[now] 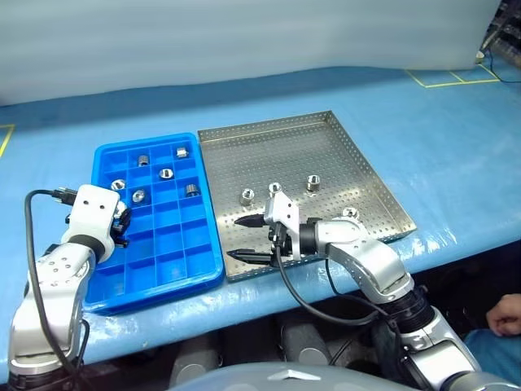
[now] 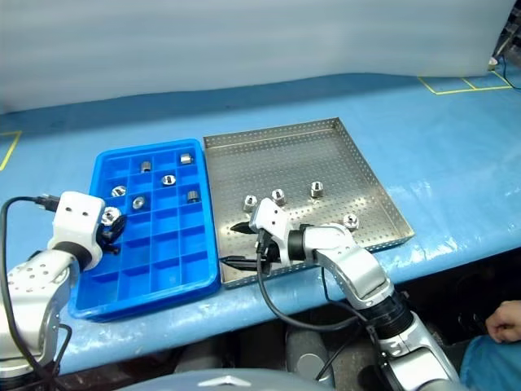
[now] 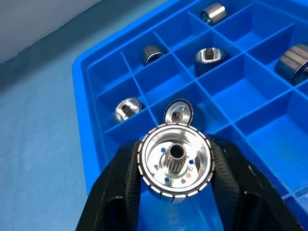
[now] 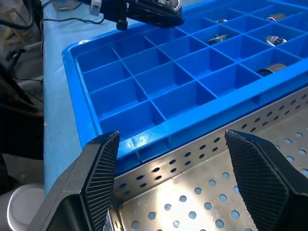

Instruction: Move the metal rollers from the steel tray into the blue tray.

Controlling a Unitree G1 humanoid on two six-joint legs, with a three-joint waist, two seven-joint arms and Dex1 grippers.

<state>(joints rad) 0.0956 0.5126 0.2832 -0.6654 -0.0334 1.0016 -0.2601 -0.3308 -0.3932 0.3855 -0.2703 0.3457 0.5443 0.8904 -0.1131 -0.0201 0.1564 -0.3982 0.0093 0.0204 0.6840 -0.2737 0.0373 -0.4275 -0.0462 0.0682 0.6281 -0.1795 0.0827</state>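
The left gripper (image 3: 175, 192) pinches one roller (image 3: 175, 161) between its two fingers, hole facing up, over an empty box on the left side of the blue tray (image 1: 175, 281), so the drop is straight down and the box walls sit close around it. Six rollers already lie in far boxes, and four more (image 1: 247, 195) wait in the steel tray (image 1: 358, 171) on the right. The right gripper (image 1: 247, 238) is nearest them, with fingers wide and empty, low over that tray's near left corner.

Blue tray (image 1: 155, 269) left edge hidden behind left pincer (image 1: 120, 226).
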